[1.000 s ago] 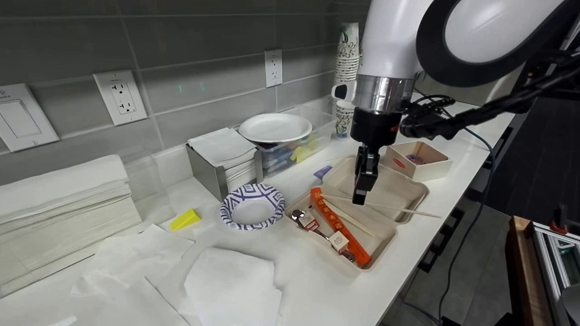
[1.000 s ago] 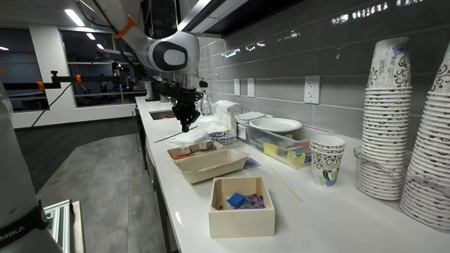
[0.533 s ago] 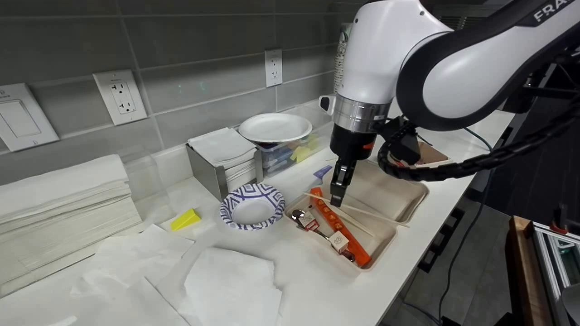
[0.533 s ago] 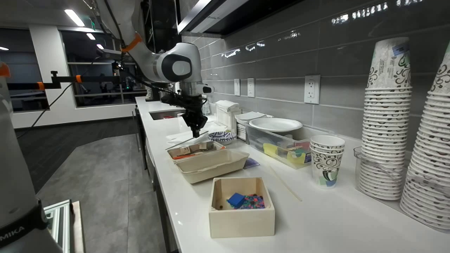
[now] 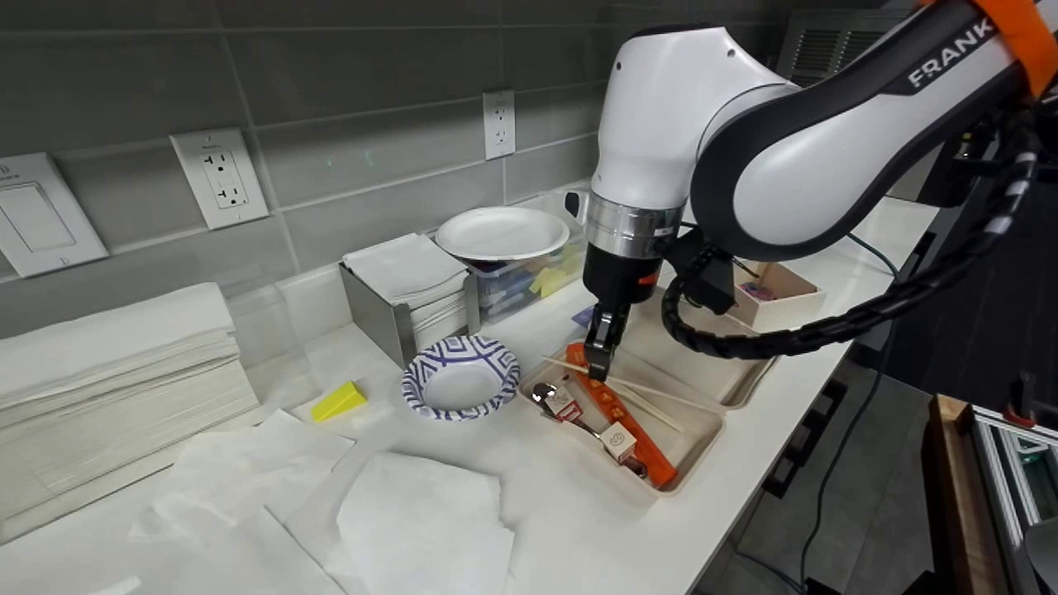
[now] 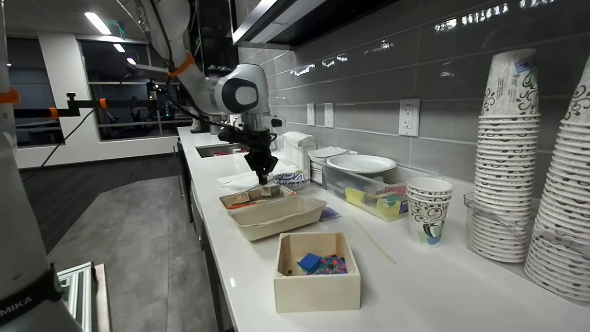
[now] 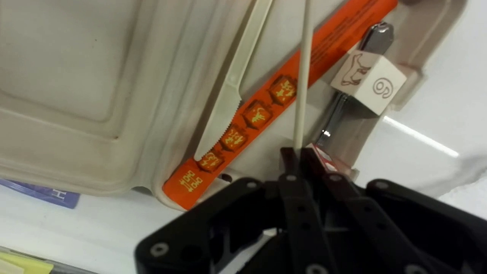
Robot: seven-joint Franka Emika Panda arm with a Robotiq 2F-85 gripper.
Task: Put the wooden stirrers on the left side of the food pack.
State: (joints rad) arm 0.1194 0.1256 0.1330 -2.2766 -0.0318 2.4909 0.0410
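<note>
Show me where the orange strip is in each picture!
In an exterior view: the orange strip slants in the tan box, right of and below the middle.
In an exterior view: the orange strip, partly hidden in the tan box, left of and below the middle.
In the wrist view: the orange strip slants from lower left of the middle to the top right.
Landmark in all three: the tan box.

Exterior views face opposite ways along the counter [image 6: 438,286], sharing the food pack [image 6: 276,216] — the wrist view looks closely down.
</note>
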